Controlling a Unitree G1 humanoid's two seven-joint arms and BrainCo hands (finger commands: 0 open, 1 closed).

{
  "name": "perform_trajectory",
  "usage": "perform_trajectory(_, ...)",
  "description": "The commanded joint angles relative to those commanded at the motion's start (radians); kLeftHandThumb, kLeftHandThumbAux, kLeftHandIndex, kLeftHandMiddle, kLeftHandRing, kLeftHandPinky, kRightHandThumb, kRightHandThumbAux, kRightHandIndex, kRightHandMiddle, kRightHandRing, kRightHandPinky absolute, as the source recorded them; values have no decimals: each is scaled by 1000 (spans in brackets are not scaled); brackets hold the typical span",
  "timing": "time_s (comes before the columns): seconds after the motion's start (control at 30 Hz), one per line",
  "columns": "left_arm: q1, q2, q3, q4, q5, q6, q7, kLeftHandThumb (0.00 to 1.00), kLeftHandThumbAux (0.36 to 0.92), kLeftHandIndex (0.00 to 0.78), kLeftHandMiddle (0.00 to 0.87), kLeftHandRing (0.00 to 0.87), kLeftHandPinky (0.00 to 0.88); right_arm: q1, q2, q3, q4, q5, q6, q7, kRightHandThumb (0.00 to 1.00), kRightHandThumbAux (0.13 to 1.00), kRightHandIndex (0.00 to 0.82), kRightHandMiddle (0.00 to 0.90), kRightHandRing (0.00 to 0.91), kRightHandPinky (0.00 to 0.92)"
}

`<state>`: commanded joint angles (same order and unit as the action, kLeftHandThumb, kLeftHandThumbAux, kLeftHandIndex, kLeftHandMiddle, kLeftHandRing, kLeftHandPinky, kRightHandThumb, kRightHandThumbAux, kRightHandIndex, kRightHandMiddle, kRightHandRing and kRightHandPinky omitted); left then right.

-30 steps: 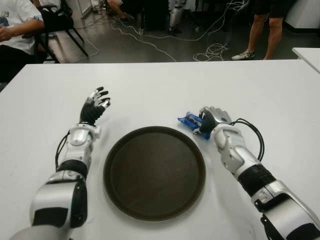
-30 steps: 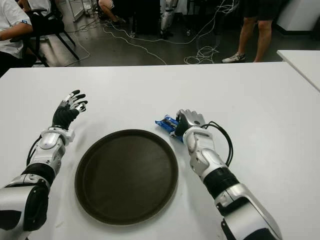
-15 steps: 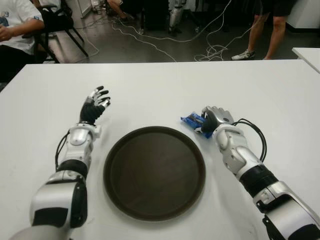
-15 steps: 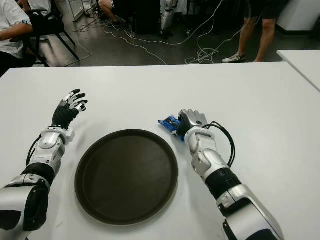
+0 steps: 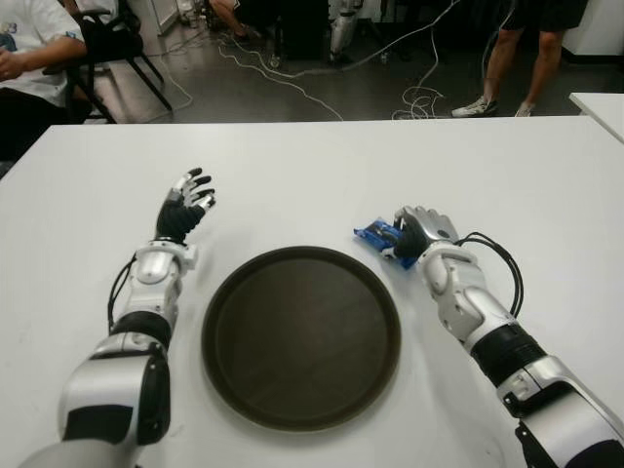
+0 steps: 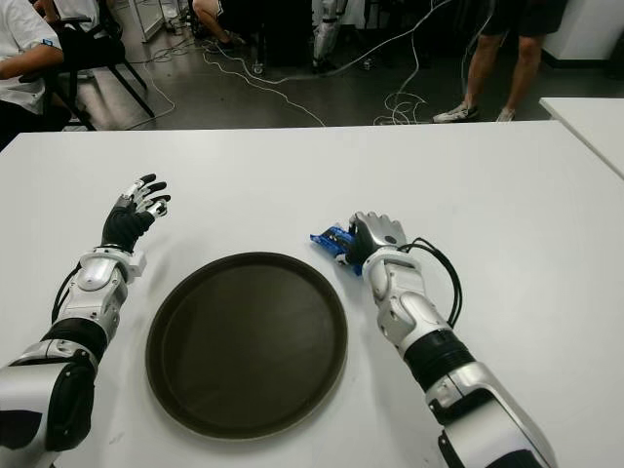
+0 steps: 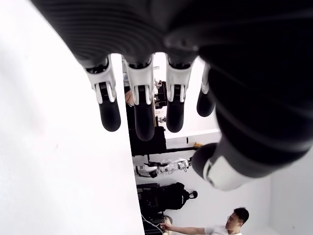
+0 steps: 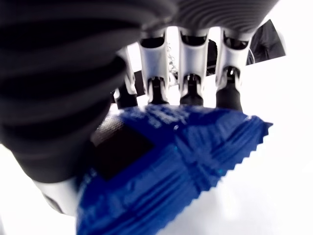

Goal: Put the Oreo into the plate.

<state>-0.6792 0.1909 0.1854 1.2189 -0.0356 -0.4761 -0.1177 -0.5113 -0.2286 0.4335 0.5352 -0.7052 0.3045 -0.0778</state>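
Note:
The blue Oreo packet [image 5: 377, 236] lies on the white table [image 5: 312, 166] just past the right rim of the round dark brown plate [image 5: 301, 334]. My right hand [image 5: 413, 232] sits over the packet's right end with its fingers curled around it. In the right wrist view the blue packet [image 8: 161, 171] fills the palm, with the fingers [image 8: 190, 68] bent over its far edge. My left hand [image 5: 185, 207] shows left of the plate, its fingers spread and holding nothing.
People sit and stand beyond the table's far edge, among cables on the floor and a chair [image 5: 117, 44]. Another white table's corner [image 5: 600, 105] shows at the far right.
My right hand and the Oreo packet have shifted slightly to the right, away from the plate rim. The left hand has not moved.

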Motion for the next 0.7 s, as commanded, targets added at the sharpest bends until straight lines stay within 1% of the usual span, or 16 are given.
perform_trajectory(0.07,0,0,1,0,-1,-2,-1,132,722,102,171,175,193,1,0,-2,0,-1,-1,-4,284,837,567,720,713,677)
perform_trajectory(0.1,0,0,1,0,-1,-2,-2,132,719,103,172,176,192,1,0,-2,0,-2,-1,-5,430,798,518,713,705,673)
perform_trajectory(0.13,0,0,1,0,-1,-2,-2,132,716,103,172,176,191,0,1,-2,1,-2,-1,-5,524,773,487,708,700,671)
perform_trajectory(0.23,0,0,2,0,-2,-3,-4,135,711,105,174,178,189,0,0,-4,0,-2,0,-1,636,743,449,703,697,669)
perform_trajectory(0.33,-1,1,2,1,-2,-2,-5,145,709,110,179,182,189,-1,0,-6,2,-2,-1,3,671,735,436,687,687,655)
perform_trajectory(0.43,-1,1,2,2,-2,-1,-5,155,711,112,181,183,190,-2,1,-8,4,-2,-1,4,683,732,432,681,684,658)
perform_trajectory(0.7,-2,0,3,4,-4,4,-8,153,709,102,171,176,189,-7,3,-15,16,-1,-19,-17,690,730,432,708,710,671)
